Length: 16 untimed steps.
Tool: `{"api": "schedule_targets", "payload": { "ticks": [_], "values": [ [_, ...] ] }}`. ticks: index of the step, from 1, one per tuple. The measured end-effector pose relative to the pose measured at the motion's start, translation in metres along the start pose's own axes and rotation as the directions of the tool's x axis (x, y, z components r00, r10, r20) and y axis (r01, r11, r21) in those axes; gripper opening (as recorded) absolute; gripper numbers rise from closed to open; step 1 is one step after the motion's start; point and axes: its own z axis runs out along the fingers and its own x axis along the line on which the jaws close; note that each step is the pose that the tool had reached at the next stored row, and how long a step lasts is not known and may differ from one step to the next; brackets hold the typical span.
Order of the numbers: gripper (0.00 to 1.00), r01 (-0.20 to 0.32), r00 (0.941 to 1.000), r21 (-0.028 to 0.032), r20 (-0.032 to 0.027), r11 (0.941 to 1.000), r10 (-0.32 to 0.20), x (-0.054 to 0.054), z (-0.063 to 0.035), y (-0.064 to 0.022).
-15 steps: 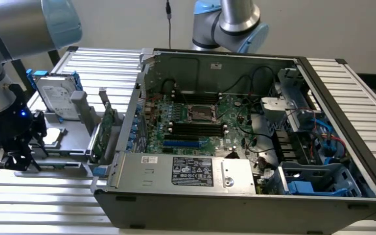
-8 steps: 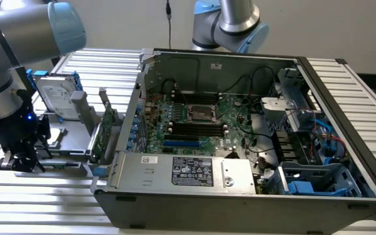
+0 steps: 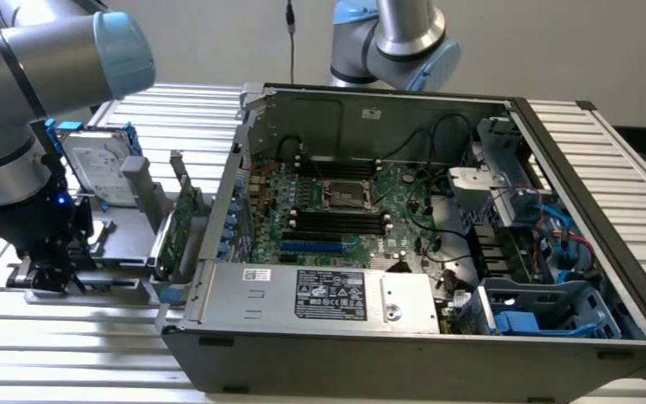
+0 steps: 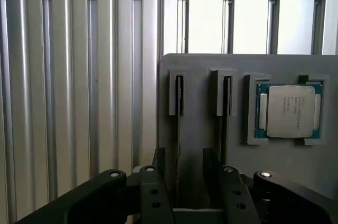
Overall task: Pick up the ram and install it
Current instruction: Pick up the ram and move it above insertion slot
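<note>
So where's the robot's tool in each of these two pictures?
Exterior view: the tool sits low at the exterior view's left, down over the grey holder beside the open computer case.
Wrist view: the tool's open fingers stand either side of a thin dark ram stick slotted in that holder.
Shared landmark: the grey holder.

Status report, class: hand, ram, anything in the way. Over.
Hand open, down at the gray holder. Ram standing in its slot, lined up between the fingers, not yet gripped. Nothing blocking.
</note>
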Motion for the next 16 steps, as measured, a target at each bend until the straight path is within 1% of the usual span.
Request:
{"api": "schedule_targets", "payload": {
  "ticks": [7, 16],
  "values": [
    [0.42, 0.013, 0.9999, 0.0, -0.0005, 0.9999, -0.013, -0.0001, 0.0059, 0.0],
    [0.42, 0.021, 0.9998, -0.0003, -0.0007, 0.9998, -0.021, -0.0002, 0.0063, -0.0001]
  ]
}}
